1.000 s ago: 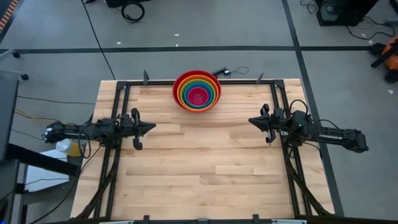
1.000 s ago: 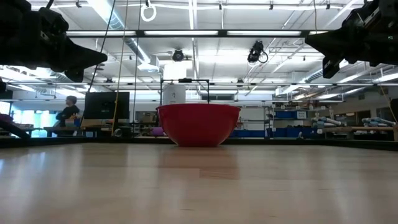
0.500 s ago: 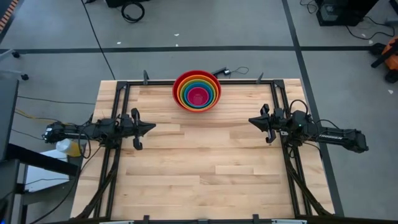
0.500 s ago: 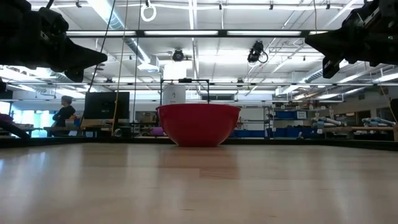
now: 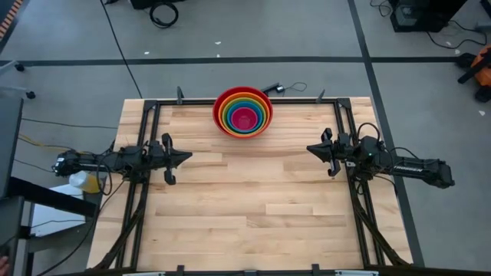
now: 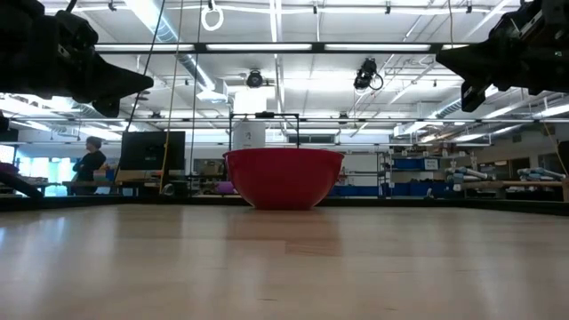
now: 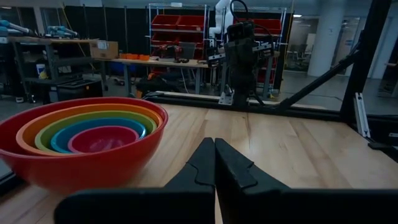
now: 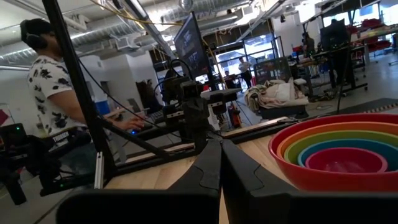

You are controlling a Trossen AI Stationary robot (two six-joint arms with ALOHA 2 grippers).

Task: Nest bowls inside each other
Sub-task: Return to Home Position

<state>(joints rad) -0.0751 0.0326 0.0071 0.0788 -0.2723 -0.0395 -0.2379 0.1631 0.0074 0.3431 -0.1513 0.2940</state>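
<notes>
The bowls [image 5: 243, 112] sit nested in one stack, red outermost and pink innermost, at the middle of the worktop's [image 5: 253, 207] far edge. The left gripper [image 5: 189, 156] reaches in level from the left edge and the right gripper [image 5: 309, 149] from the right edge, pointing toward each other. Each has its fingers pressed together, holding nothing
</notes>
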